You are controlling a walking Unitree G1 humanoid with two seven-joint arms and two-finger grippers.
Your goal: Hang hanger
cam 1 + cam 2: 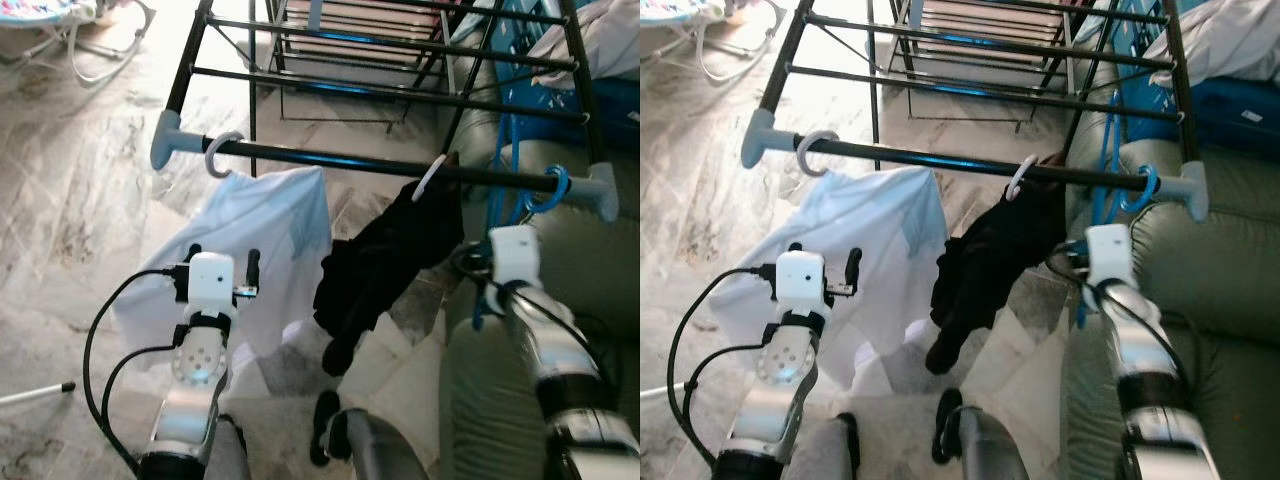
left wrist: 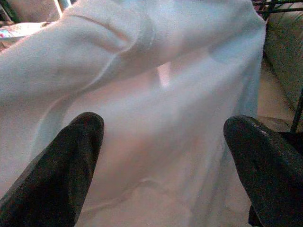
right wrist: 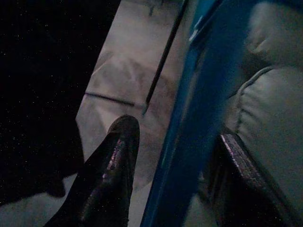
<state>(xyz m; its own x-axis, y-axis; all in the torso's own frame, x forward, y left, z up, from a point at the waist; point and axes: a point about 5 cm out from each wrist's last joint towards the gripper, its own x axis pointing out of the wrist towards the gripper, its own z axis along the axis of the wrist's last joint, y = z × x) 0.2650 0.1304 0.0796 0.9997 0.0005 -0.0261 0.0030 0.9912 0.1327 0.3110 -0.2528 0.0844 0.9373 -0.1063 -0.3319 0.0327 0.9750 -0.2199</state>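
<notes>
Seen from the head: a black metal drying rack (image 1: 400,167) with grey end caps, carrying a white shirt (image 1: 265,250) on a white hook, a limp black garment (image 1: 385,265) on another, and a blue hanger (image 1: 520,195) hooked at the right end. From the right wrist: right hand (image 3: 177,156) open, smooth blue plastic bar running between its fingers, contact unclear, picture dim. From the left wrist: left hand (image 2: 165,156) wide open, empty, facing soft creased white cloth. Padded sofa (image 1: 1230,270) partly cut off.

The drying rack's front rail (image 1: 400,166) carries three hangers: white garment (image 1: 270,250), black garment (image 1: 385,265), blue hanger (image 1: 553,188).
</notes>
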